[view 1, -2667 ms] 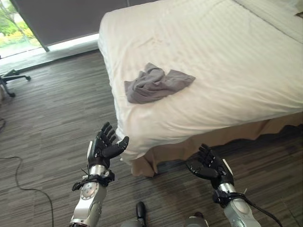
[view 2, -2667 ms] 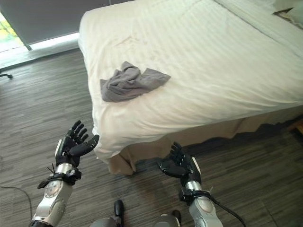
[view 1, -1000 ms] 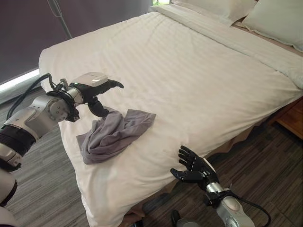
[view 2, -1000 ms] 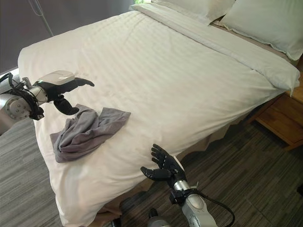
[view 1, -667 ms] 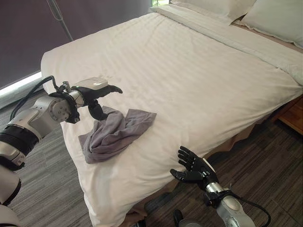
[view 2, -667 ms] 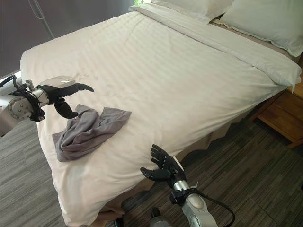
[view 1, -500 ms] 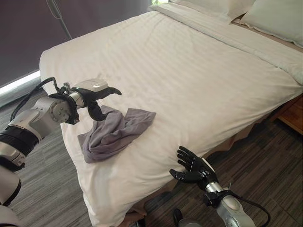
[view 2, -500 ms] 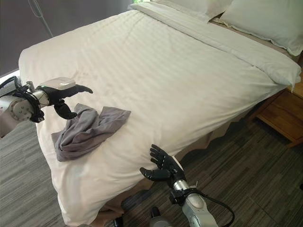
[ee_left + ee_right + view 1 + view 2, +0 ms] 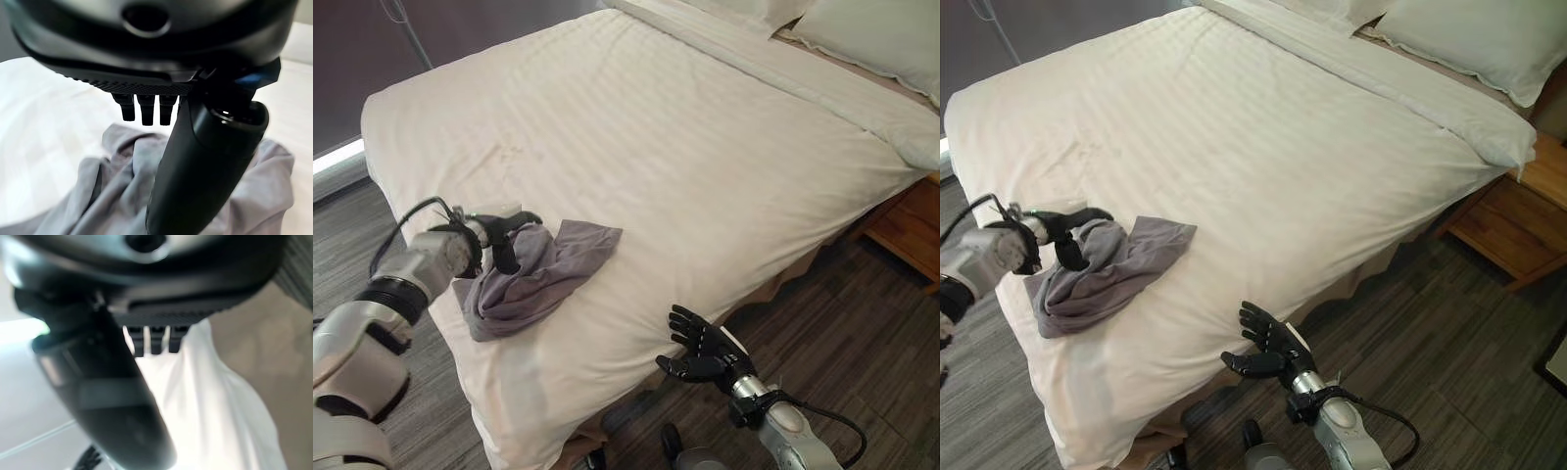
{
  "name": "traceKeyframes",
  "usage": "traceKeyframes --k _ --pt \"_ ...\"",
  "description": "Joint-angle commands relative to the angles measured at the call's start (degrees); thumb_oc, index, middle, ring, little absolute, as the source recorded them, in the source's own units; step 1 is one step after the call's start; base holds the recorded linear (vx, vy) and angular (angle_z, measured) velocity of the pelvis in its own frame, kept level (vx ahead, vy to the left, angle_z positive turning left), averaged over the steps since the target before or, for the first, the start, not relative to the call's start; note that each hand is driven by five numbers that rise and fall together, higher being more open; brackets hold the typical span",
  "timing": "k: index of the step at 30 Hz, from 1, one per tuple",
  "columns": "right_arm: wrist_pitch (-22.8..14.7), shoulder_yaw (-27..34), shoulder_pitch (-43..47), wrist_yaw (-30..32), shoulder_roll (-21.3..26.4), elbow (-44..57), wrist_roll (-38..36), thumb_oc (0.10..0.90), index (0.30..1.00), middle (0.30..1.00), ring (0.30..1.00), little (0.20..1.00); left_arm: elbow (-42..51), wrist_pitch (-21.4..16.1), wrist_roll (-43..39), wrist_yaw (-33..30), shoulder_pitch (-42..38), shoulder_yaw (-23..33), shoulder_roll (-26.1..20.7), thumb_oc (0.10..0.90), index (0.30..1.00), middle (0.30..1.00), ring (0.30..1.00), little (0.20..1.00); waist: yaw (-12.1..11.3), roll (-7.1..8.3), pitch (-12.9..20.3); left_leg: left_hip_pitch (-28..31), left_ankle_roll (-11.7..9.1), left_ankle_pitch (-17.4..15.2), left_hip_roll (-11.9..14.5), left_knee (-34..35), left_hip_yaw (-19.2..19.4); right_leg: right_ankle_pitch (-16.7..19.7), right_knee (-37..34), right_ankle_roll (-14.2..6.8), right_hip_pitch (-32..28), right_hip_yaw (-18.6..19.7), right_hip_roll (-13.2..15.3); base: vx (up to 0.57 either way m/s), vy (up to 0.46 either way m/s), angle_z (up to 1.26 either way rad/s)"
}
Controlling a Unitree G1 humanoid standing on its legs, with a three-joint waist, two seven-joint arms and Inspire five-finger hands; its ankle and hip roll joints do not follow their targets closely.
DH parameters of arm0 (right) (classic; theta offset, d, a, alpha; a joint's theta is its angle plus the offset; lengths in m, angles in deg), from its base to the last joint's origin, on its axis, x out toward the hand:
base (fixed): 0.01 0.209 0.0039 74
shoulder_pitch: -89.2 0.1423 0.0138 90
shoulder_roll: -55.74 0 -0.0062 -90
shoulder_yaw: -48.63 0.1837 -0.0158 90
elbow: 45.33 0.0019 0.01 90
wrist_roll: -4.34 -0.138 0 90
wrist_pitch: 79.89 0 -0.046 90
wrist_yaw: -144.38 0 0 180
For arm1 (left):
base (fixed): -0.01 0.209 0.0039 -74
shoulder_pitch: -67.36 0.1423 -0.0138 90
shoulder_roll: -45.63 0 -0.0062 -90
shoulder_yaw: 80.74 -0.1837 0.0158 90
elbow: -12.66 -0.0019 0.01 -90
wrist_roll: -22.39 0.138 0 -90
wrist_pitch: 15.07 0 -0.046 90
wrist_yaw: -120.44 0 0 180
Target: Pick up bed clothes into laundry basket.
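Observation:
A crumpled grey cloth (image 9: 548, 272) lies on the white bed (image 9: 705, 137), close to its near corner. My left hand (image 9: 502, 235) is moving at the cloth's left end, its fingers straight over the top fold and its thumb (image 9: 205, 161) pointing down against the fabric (image 9: 112, 196); it is open, with nothing gripped. My right hand (image 9: 1271, 354) hovers open, palm facing left, above the floor just off the bed's front edge, apart from the sheet (image 9: 215, 396) that hangs there.
White pillows (image 9: 876, 29) lie at the bed's head, far right. A wooden nightstand (image 9: 1503, 220) stands beside the bed at the right. Dark striped carpet (image 9: 1449, 333) runs along the bed's near side and to its left.
My left hand has come down from above the bed onto the left end of the grey cloth. The camera has shifted a little. The right hand keeps its pose.

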State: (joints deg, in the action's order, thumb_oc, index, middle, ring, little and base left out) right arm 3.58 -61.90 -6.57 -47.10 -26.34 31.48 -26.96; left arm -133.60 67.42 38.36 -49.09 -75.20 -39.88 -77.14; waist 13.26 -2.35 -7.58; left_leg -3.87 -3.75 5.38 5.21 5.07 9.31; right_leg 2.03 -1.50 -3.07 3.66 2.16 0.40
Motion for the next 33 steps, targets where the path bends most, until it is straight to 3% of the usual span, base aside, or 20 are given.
traceKeyframes --k 1,6,10,11,12,13,18,19,23,27,33 --pt "-0.84 -3.16 0.24 -3.48 -2.0 2.25 -0.43 0.8 0.9 0.9 0.9 0.9 -10.41 1.62 0.7 -5.44 -4.13 9.86 2.17 0.8 0.9 0.9 0.9 0.9 -0.49 3.86 -2.66 5.06 -1.79 -5.45 0.53 -0.37 2.77 2.43 -3.21 -6.69 2.43 1.12 4.71 -0.06 -0.004 -0.15" --pt "-0.48 -5.86 0.9 -3.3 -2.05 3.34 -1.69 0.8 0.9 0.9 0.9 0.9 -18.86 4.59 2.25 -7.66 3.87 17.68 10.77 0.8 0.9 0.9 0.9 0.9 0.68 4.99 -3.86 4.19 -2.18 -4.95 0.97 -0.12 3.93 2.71 -3.19 -6.41 4.12 2.48 4.13 -0.03 0.012 -0.15" --pt "-0.1 -7.23 0.74 -3.97 -1.66 3.65 -1.22 0.8 0.9 0.9 0.9 0.9 -20.36 5.01 3.99 -7.29 7.63 19.04 14.12 0.8 0.9 0.9 0.9 0.9 0.89 4.89 -4.02 3.92 -2.29 -4.98 0.98 -0.07 4.1 2.6 -3.21 -6.34 4.41 2.87 4.17 0.01 0.018 -0.15" --pt "0.15 -7.44 0.65 -3.93 -1.69 3.04 -0.68 0.8 0.9 0.9 0.9 0.9 -19.94 4.98 3.46 -6.55 9.57 19.66 15.73 0.48 0.42 0.42 0.42 0.42 0.96 4.63 -3.8 4.09 -2.28 -5.21 0.95 -0.07 4.25 2.46 -3.38 -6.27 4.14 2.91 4.17 0.03 0.007 -0.02" --pt "0.14 -7.46 0.62 -3.93 -1.66 3.04 -0.67 0.8 0.9 0.9 0.9 0.9 -19.91 4.99 3.47 -6.55 9.63 19.69 15.75 0.4 0.3 0.3 0.3 0.3 0.97 4.6 -3.77 4.11 -2.28 -5.23 0.95 -0.07 4.26 2.45 -3.38 -6.27 4.12 2.92 4.16 0.09 0.015 -0.06" --pt "0.19 -7.27 0.42 -4.21 -1.01 3.25 0.25 0.8 0.9 0.9 0.9 0.9 -17.84 4.44 1.89 -6.0 10.57 20.38 15.52 0.4 0.3 0.3 0.3 0.3 0.92 3.82 -3.19 4.9 -2.27 -5.6 0.89 -0.07 4.37 2.04 -3.5 -6.21 3.22 2.83 4.29 0.07 0.014 -0.05" --pt "-0.23 -6.69 0.08 -4.25 -0.41 4.0 0.18 0.8 0.9 0.9 0.9 0.9 -12.37 3.06 -1.57 -7.8 9.59 21.34 11.57 0.4 0.3 0.3 0.3 0.3 0.48 2.84 -2.46 5.7 -2.24 -5.9 0.6 -0.07 3.64 1.37 -3.5 -6.08 1.72 1.95 4.65 0.03 -0.005 0.0" --pt "-0.65 -5.99 -0.11 -3.8 -0.64 3.81 -0.26 0.8 0.9 0.9 0.9 0.9 -3.26 1.75 -4.64 -9.99 9.23 21.98 8.64 0.4 0.3 0.3 0.3 0.3 -0.52 2.33 -2.14 5.84 -2.14 -5.84 0.36 -0.07 2.82 1.07 -3.5 -5.94 1.0 1.1 4.89 0.02 -0.034 0.07" --pt "-1.21 -3.82 -0.89 -3.24 -1.14 3.54 -0.46 0.8 0.9 0.9 0.9 0.9 15.2 -1.26 -13.94 -11.48 13.19 26.17 3.21 0.4 0.3 0.3 0.3 0.3 -2.6 1.87 -1.63 6.01 -1.96 -5.72 -0.12 -0.07 1.26 0.63 -3.5 -5.7 -0.23 -0.62 5.25 0.01 -0.037 0.21" --pt "-1.48 -2.47 -1.51 -2.64 -1.56 3.07 0.17 0.8 0.9 0.9 0.9 0.9 29.29 -4.98 -26.79 -12.18 18.34 31.42 2.12 0.4 0.3 0.3 0.3 0.3 -3.58 1.64 -0.65 6.43 -1.83 -5.78 -0.39 -0.07 0.22 0.25 -3.5 -5.58 -1.33 -1.56 5.42 0.01 -0.024 0.21" --pt "-1.75 -1.96 -1.89 -2.14 -1.43 2.67 1.61 0.8 0.9 0.9 0.9 0.9 45.95 -10.19 -37.71 -12.32 24.24 37.42 0.78 0.4 0.3 0.3 0.3 0.3 -3.96 1.61 0.93 7.07 -1.74 -6.04 -0.54 -0.07 -0.29 0.01 -3.5 -5.48 -2.23 -1.84 5.59 0.02 -0.002 0.11"
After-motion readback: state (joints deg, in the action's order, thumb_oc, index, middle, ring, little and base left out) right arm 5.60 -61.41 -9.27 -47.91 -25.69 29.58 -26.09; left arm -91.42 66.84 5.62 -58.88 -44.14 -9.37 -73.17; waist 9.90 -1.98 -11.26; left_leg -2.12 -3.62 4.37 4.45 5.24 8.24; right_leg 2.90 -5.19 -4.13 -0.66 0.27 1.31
